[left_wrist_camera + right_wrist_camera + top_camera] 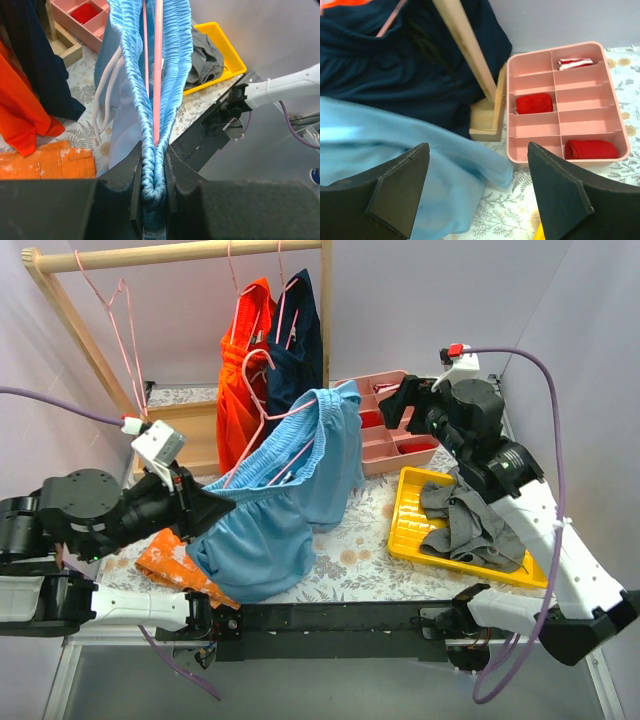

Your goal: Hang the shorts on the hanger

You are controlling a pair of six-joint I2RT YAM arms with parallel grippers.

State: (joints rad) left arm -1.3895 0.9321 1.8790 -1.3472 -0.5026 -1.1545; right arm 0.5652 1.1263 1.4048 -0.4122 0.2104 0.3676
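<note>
The light-blue shorts (pixel 290 490) hang stretched between my left gripper and the table's middle, with the pink hanger (pixel 262 410) threaded through the waistband, its hook sticking up. My left gripper (pixel 205 505) is shut on the gathered waistband (pixel 152 170); the pink hanger wire (pixel 158 75) runs between the two waistband layers, and white drawstrings (pixel 102 107) dangle beside them. My right gripper (pixel 400 405) is open and empty above the pink tray, just right of the shorts. In the right wrist view the shorts' hem (pixel 445 165) lies between and below the open fingers (pixel 560 195).
A wooden rack (pixel 180 255) at the back carries orange shorts (pixel 240 370), navy shorts (pixel 295 340) and a spare pink hanger (pixel 120 330). A pink divided tray (pixel 565 100) holds red rolls. A yellow tray (pixel 415 530) holds grey clothes. Orange cloth (pixel 175 565) lies under the shorts.
</note>
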